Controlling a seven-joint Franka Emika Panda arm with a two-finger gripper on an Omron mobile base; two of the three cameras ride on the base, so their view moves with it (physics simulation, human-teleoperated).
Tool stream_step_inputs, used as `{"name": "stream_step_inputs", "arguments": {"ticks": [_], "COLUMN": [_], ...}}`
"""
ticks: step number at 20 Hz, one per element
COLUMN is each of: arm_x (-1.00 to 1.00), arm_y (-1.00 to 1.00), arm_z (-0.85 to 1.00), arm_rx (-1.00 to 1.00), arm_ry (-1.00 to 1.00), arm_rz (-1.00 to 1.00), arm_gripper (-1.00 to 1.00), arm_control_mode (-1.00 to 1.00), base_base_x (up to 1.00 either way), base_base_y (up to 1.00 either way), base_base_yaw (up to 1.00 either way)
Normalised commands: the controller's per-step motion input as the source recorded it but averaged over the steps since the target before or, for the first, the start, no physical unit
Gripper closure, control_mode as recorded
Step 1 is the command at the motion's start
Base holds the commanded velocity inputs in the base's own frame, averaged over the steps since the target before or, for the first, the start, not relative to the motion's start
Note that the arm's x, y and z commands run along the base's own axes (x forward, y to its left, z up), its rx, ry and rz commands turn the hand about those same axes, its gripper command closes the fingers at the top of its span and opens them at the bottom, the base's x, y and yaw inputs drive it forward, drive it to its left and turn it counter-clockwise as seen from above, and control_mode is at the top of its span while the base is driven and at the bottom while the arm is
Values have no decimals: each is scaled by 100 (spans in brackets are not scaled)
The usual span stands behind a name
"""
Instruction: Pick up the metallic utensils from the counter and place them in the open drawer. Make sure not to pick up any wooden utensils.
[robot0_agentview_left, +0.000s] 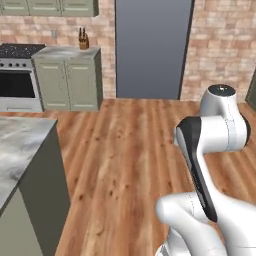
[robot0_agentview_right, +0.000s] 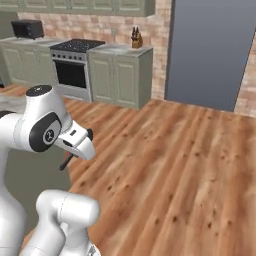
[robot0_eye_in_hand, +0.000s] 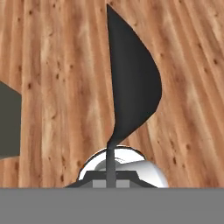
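Note:
My gripper (robot0_eye_in_hand: 111, 175) is shut on the thin neck of a dark grey spoon (robot0_eye_in_hand: 131, 83), one of the metallic utensils. Its bowl stands edge-on above the fingertips, over the plank floor. In the right base view the hand (robot0_agentview_right: 80, 142) hangs low beside the arm, with a dark sliver of the spoon (robot0_agentview_right: 65, 163) poking out below it. A corner of the marbled counter (robot0_agentview_left: 20, 145) shows at the left of the left base view, and no utensils lie on that part. The drawer and the wooden utensils are out of view.
Wide wooden floor (robot0_agentview_left: 125, 150) stretches ahead. A stove (robot0_agentview_right: 75, 62) and sage cabinets (robot0_agentview_right: 120, 75) with a knife block (robot0_agentview_right: 136, 37) line the far brick wall. A tall grey panel (robot0_agentview_right: 210, 50) stands to their right.

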Motion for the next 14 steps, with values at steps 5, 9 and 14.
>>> {"name": "stream_step_inputs", "arguments": {"ticks": [5,9,14], "arm_x": [0,0,0], "arm_y": [0,0,0], "arm_z": [0,0,0], "arm_rx": [0,0,0], "arm_ry": [0,0,0], "arm_rz": [0,0,0], "arm_gripper": [100,100,100], "arm_control_mode": [100,100,100], "base_base_x": [100,100,100], "base_base_y": [-79,-74,-59], "base_base_yaw": [36,37,41]}}
